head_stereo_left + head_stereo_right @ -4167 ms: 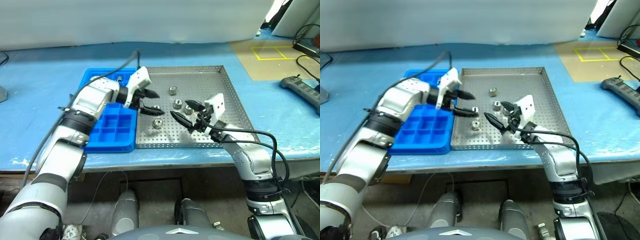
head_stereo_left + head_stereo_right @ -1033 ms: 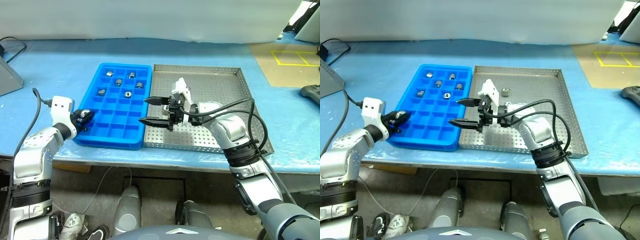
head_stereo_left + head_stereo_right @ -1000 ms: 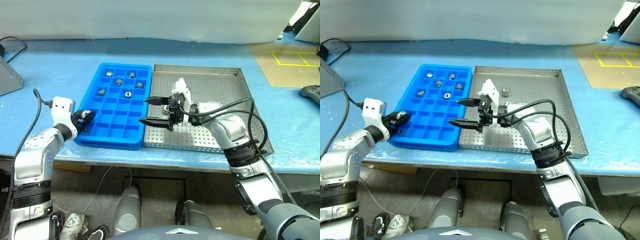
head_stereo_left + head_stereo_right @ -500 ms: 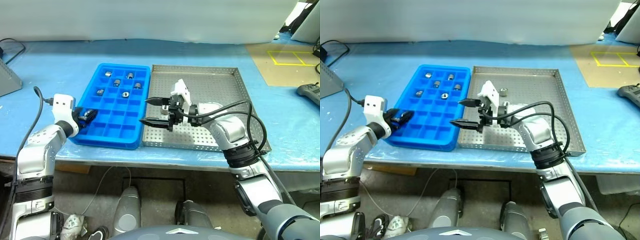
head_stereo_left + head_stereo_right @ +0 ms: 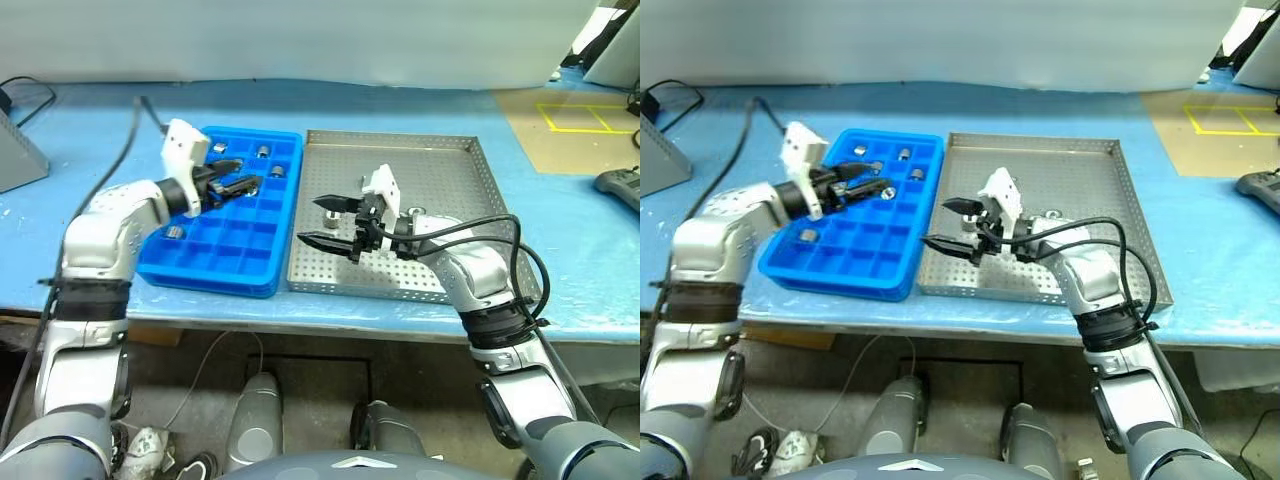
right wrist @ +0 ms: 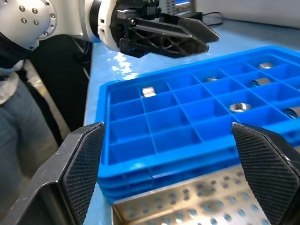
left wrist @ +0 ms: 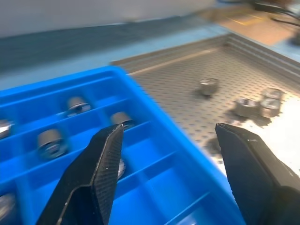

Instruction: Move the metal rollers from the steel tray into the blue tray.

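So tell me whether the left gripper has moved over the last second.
Yes. The left gripper went from the blue tray's near left corner up over its far compartments, toward the steel tray, leaving a roller behind.

- Most squares of the blue tray (image 5: 232, 245) lay bare, with rollers (image 5: 262, 152) along the far rows and one more near the left edge in the near part.
- The left gripper (image 5: 232, 181) hung over those rows.
- The right gripper (image 5: 328, 223) hung over the steel tray (image 5: 440, 180)'s near-left part; its far half stood free.

arms: silver-grey, black joints | cables: black | wrist blocks: white
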You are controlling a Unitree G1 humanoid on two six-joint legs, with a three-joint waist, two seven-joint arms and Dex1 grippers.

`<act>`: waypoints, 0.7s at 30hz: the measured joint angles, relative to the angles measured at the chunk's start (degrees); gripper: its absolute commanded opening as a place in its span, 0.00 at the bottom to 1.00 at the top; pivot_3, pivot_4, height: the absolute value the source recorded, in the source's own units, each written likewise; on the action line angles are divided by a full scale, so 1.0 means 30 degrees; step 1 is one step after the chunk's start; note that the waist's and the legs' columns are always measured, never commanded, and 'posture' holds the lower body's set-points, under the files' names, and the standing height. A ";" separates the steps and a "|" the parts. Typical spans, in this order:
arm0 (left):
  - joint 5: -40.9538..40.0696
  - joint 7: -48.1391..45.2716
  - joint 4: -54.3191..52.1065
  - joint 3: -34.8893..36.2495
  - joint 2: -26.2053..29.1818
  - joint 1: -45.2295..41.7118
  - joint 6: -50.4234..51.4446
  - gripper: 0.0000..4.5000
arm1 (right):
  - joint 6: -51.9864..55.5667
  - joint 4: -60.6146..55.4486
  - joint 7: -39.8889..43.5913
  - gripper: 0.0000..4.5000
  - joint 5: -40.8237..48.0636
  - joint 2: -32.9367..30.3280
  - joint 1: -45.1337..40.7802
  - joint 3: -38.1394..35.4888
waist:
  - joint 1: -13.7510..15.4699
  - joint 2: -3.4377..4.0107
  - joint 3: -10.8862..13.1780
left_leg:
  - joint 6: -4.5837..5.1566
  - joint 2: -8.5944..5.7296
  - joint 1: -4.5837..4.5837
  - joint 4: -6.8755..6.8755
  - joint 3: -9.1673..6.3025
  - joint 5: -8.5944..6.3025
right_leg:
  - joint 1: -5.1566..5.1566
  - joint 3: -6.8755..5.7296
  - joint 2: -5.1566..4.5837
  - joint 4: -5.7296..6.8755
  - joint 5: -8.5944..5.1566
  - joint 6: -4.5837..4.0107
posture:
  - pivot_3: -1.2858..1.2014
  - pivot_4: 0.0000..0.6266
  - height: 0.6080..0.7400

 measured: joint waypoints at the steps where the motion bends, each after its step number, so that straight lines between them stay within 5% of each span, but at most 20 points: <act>1: 0.0382 -0.0493 0.1032 -0.0742 -0.0382 -0.0550 -0.0423 0.74 | 0.0019 -0.0250 -0.0246 1.00 0.0000 -0.0059 0.0240 -0.0165 | -0.0101 0.0000 0.0000 | 0.0000 0.0000 -0.0001 0.0002 0.0004 0.0001 | -0.0005 0.0005 0.0003 0.0004 0.0002 0.0002 | 0.52 0.24 1.00; 9: 0.3663 -0.4143 1.0483 -0.4632 -0.3677 -0.4505 -0.4994 0.74 | 0.0780 -0.3164 -0.2634 1.00 0.0041 -0.0634 0.3299 -0.1270 | -0.0950 -0.0017 0.0007 | 0.0022 0.0003 -0.0018 0.0017 0.0014 -0.0009 | -0.0004 0.0008 0.0023 0.0005 0.0009 0.0014 | 0.46 0.24 1.00; 21: 0.7422 -0.0748 1.9769 -0.4793 -0.6642 -0.8740 -0.7705 0.74 | -0.1771 -0.3499 -0.2993 1.00 0.0176 -0.0989 0.7369 -0.2568 | -0.1615 -0.0028 0.0013 | 0.0110 -0.0014 0.0004 0.0098 0.0013 -0.0063 | 0.0071 -0.0001 -0.0010 -0.0022 0.0012 0.0019 | 0.43 0.24 1.00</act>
